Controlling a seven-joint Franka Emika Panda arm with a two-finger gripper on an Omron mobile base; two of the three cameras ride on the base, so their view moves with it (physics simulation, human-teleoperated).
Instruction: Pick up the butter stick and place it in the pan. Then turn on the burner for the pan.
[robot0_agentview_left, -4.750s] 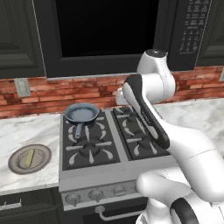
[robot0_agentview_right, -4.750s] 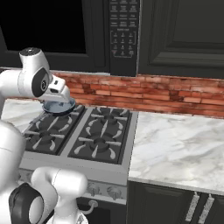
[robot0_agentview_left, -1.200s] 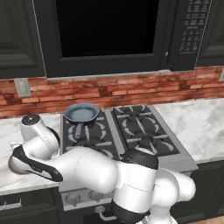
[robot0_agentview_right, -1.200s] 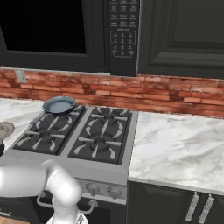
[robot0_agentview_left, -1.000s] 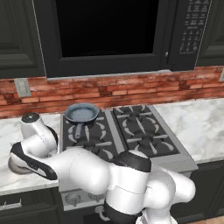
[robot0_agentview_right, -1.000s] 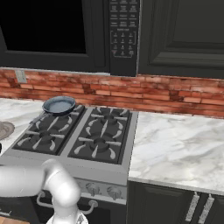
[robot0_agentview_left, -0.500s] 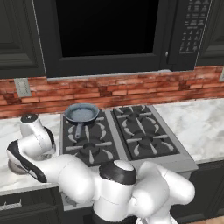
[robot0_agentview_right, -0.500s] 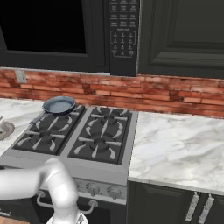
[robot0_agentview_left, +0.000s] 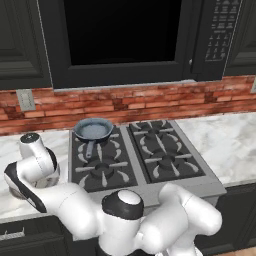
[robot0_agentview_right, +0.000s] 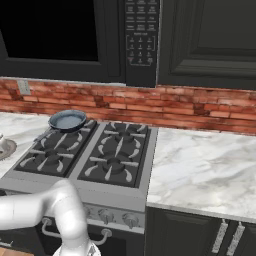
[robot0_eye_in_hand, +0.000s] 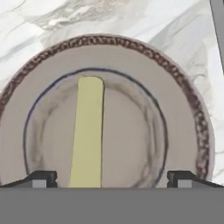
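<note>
One butter stick (robot0_eye_in_hand: 87, 133) lying on one round plate (robot0_eye_in_hand: 192, 118) on the marble tabletop (robot0_eye_in_hand: 39, 22), one pan (robot0_agentview_left: 93, 130) on the stove (robot0_agentview_left: 145, 155), hand (robot0_eye_in_hand: 111, 178) spread wide right above the stick, between its fingertips (robot0_eye_in_hand: 42, 178)

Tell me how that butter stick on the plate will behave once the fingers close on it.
The butter stick looks small and slim, so probably light. Its flat, rectangular shape suggests it won't roll. Lying flat inside the plate, it may slide if nudged.

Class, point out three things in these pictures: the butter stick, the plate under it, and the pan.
butter stick (robot0_eye_in_hand: 87, 131), hand view, middle of the bar.
plate (robot0_eye_in_hand: 175, 78), hand view, patterned rim.
pan (robot0_agentview_left: 93, 130), left base view, grey-blue inside.
</note>
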